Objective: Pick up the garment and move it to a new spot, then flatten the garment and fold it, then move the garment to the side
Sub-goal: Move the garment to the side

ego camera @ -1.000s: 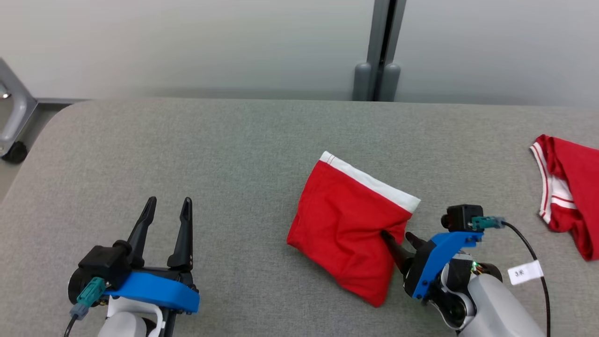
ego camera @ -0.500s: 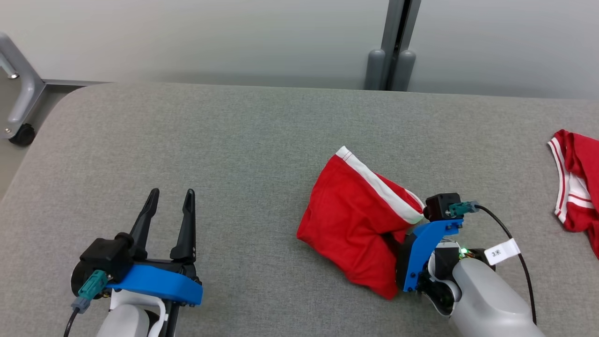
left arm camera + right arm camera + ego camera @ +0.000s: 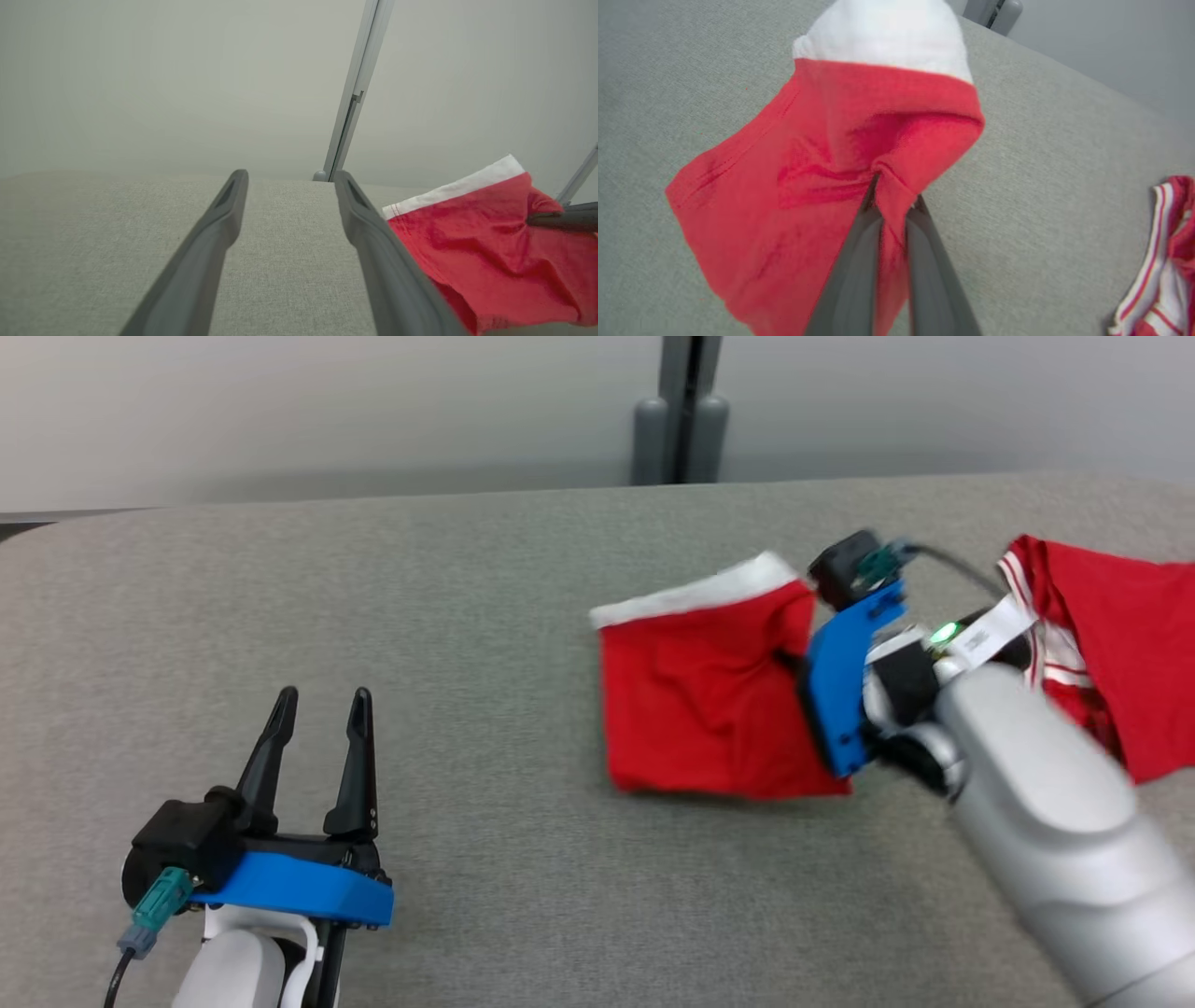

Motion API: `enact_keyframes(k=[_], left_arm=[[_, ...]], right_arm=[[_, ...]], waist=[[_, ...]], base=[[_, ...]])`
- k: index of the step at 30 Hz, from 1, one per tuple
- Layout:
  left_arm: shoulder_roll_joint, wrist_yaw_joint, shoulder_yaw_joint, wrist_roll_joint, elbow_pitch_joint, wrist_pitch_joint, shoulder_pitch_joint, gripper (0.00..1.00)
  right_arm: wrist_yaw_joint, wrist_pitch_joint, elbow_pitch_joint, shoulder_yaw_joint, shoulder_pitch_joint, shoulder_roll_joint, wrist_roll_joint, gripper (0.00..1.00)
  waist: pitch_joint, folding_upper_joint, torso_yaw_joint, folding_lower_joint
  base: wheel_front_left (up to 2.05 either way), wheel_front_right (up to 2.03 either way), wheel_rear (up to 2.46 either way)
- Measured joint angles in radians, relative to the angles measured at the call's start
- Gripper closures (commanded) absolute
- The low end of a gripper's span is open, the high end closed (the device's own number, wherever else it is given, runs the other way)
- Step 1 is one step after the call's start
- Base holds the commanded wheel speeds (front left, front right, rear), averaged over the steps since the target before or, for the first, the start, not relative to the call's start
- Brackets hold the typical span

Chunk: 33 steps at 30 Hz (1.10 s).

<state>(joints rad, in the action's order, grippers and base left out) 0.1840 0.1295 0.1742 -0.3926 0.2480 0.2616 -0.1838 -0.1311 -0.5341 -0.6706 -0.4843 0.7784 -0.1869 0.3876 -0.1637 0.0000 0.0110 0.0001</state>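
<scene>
At the right gripper (image 3: 894, 196): jaws squeezed together on a small bunch of the red shorts (image 3: 709, 709). Pinched at the right edge of the shorts, with wrinkles running out from the pinch. White band (image 3: 695, 593) along the far edge, away from the robot. Shorts right of the middle of the gray table (image 3: 448, 597), partly up off it at the pinch; hard to tell if the low edge touches. Just past the right arm (image 3: 1036, 775), a red striped cloth (image 3: 1120, 625) lying on the table, near the shorts but apart. At the left gripper (image 3: 323, 693): jaws wide apart, bare table between the fingers. Low by the near left of the table, well apart from the shorts, pointing at the wall (image 3: 280, 411). Behind the table, a gray post (image 3: 680, 429).
</scene>
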Motion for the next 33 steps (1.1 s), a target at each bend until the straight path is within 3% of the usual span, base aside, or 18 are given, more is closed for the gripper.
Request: enact_keyframes(k=[6,11,16,21,29,33], left_arm=[[0.000,0.000,0.006,0.010,-0.038,0.000,-0.017,0.00],[0.008,0.000,0.016,0.018,-0.069,0.000,-0.046,0.00],[0.030,0.000,0.035,0.023,-0.085,0.000,-0.077,0.00],[0.047,0.000,0.062,0.025,-0.101,0.000,-0.122,0.00],[0.078,0.000,0.089,0.024,-0.119,0.000,-0.171,0.00],[0.093,0.000,0.095,0.023,-0.124,0.000,-0.184,0.00]], right_arm=[[0.000,-0.231,0.279,-0.071,0.035,-0.244,0.139,1.00],[0.000,-0.300,0.419,-0.114,0.053,-0.444,0.203,1.00],[0.000,-0.210,0.463,-0.148,0.100,-0.593,0.164,1.00],[0.000,-0.084,0.429,-0.178,0.146,-0.690,0.134,1.00],[-0.001,0.117,0.274,-0.189,0.179,-0.780,0.044,1.00],[-0.001,0.184,0.172,-0.146,0.167,-0.784,-0.032,1.00]], waist=[[-0.053,0.0000,0.059,0.0000],[-0.117,0.0000,0.103,0.0000],[-0.182,0.0000,0.141,0.0000],[-0.247,0.0000,0.159,0.0001],[-0.324,0.0000,0.161,0.0000],[-0.343,0.0000,0.158,0.0000]], base=[[0.00,0.00,0.00],[0.00,0.00,0.00],[0.00,0.00,0.00],[0.00,0.00,0.00],[0.00,0.00,0.00],[0.00,0.00,0.00]])
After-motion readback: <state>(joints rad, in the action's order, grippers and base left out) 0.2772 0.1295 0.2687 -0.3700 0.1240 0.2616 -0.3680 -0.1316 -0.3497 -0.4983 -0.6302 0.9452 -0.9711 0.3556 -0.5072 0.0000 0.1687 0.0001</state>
